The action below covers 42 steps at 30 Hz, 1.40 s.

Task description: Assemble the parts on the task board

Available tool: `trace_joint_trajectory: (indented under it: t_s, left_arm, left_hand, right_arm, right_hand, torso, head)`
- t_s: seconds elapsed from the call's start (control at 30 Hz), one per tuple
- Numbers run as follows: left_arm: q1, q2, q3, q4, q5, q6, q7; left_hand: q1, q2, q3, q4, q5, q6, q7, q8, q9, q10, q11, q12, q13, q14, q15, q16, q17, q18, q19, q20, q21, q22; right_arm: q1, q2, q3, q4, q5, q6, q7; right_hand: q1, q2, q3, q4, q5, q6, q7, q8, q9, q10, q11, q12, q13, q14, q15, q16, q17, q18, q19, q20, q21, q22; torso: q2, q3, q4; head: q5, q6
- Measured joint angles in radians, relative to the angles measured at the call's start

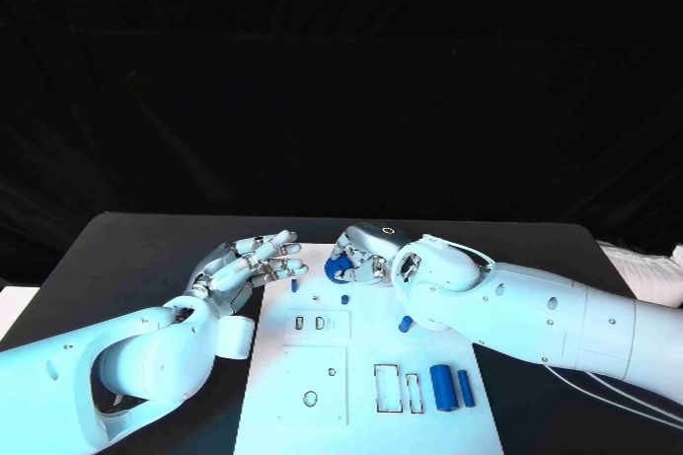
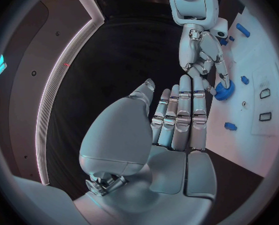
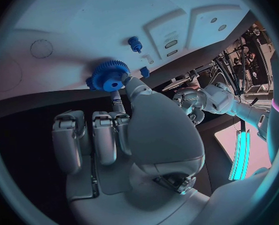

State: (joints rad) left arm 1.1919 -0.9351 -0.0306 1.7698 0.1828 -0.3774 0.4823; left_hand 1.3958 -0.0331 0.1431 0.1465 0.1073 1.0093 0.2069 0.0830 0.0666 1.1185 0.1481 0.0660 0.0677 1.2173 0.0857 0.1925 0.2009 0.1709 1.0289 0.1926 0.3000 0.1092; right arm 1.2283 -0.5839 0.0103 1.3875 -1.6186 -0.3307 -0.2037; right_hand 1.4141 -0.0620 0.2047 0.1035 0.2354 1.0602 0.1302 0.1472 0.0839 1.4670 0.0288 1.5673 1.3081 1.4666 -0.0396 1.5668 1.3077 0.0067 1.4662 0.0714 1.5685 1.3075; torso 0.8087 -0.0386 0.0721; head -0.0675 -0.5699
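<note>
the right hand [image 3: 124, 135] pinched a small blue gear [image 3: 108, 76] at its fingertips, over the far end of the white board [image 1: 363, 396]. the gear looked light, stiff and toothed, best held by its rim. the left hand [image 1: 254, 265] hovered beside it, fingers apart, holding nothing.

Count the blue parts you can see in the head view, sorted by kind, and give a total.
Blue toothed gear: 1
Small blue pegs: 3
Long blue cylinders: 2
Total: 6
</note>
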Motion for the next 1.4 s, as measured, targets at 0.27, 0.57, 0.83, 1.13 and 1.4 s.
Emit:
trace_joint_trajectory:
  t_s: [0.27, 0.57, 0.83, 1.13, 1.4]
  left_arm:
    - [0.000, 0.000, 0.000, 0.000, 0.000, 0.000, 0.000]
    - [0.000, 0.000, 0.000, 0.000, 0.000, 0.000, 0.000]
    - [0.000, 0.001, 0.000, 0.000, 0.000, 0.000, -0.001]
    - [0.000, 0.002, 0.000, -0.002, 0.000, 0.000, -0.001]
    - [0.000, 0.003, 0.000, -0.003, 0.000, 0.000, -0.002]
  left_hand:
    - [0.000, 0.000, 0.000, 0.000, 0.000, 0.000, 0.000, 0.000, 0.000, 0.000, 0.000, 0.000, 0.000, 0.000, 0.000, 0.000, 0.000, 0.000, 0.000, 0.000, 0.000, 0.000]
    - [0.000, 0.000, 0.000, 0.000, 0.000, 0.000, 0.000, 0.000, 0.000, 0.000, 0.000, 0.000, 0.000, 0.000, 0.000, 0.000, 0.001, 0.000, 0.000, 0.000, 0.000, 0.000]
    - [0.000, 0.000, 0.000, 0.000, 0.000, 0.000, 0.000, 0.000, 0.000, 0.000, 0.000, 0.000, 0.000, 0.000, 0.000, 0.000, 0.001, 0.000, 0.000, 0.000, 0.000, -0.001]
    - [0.000, 0.000, 0.000, 0.000, 0.000, 0.000, 0.000, 0.000, 0.000, 0.000, 0.000, 0.000, 0.000, 0.000, 0.000, 0.000, 0.001, 0.000, 0.000, 0.000, 0.000, -0.001]
    - [0.000, 0.000, 0.000, 0.000, 0.000, -0.004, 0.004, -0.004, 0.000, -0.003, 0.003, 0.000, 0.000, 0.000, 0.000, -0.004, 0.002, 0.000, 0.000, 0.000, 0.000, -0.001]
  right_arm:
    - [-0.002, 0.018, -0.001, -0.020, -0.008, 0.003, -0.003]
    - [-0.006, 0.024, -0.005, -0.040, -0.012, 0.009, -0.012]
    - [-0.006, 0.027, -0.007, -0.046, -0.012, 0.017, -0.017]
    - [-0.006, 0.031, -0.008, -0.054, -0.012, 0.021, -0.019]
    - [-0.006, 0.034, -0.008, -0.063, -0.011, 0.028, -0.020]
  right_hand:
    - [-0.029, -0.005, 0.001, 0.001, -0.018, 0.013, -0.010, -0.013, 0.001, 0.000, 0.000, 0.000, 0.000, 0.000, 0.000, 0.000, 0.000, 0.000, 0.000, 0.000, 0.000, 0.000]
    - [-0.090, -0.029, -0.003, 0.014, -0.100, -0.032, 0.013, -0.074, -0.007, 0.001, 0.022, -0.004, 0.000, 0.000, 0.018, 0.000, 0.000, 0.000, 0.000, 0.011, 0.000, 0.000]
    - [-0.092, -0.031, -0.006, 0.011, -0.100, -0.032, 0.013, -0.076, -0.009, 0.001, 0.022, -0.009, 0.000, 0.000, 0.018, 0.000, 0.000, 0.000, 0.000, 0.011, 0.000, 0.001]
    - [-0.092, -0.031, -0.009, 0.014, -0.100, -0.033, 0.013, -0.077, -0.008, 0.001, 0.022, -0.017, 0.000, 0.000, 0.018, 0.000, 0.000, 0.000, 0.000, 0.011, 0.000, 0.001]
    - [-0.133, -0.027, -0.024, 0.038, -0.094, -0.037, 0.018, -0.082, -0.006, -0.003, 0.026, -0.021, -0.001, 0.000, 0.025, 0.000, 0.000, 0.000, 0.000, 0.019, 0.000, 0.000]
  torso:
    - [0.000, 0.0002, -0.0010]
    - [-0.001, -0.0002, -0.0011]
    - [-0.001, -0.0003, -0.0012]
    - [-0.001, -0.0004, -0.0007]
    - [-0.001, -0.0001, -0.0007]
  head:
    - [0.000, -0.003]
    - [0.001, -0.001]
    - [0.001, -0.002]
    - [0.000, -0.004]
    - [0.000, -0.004]
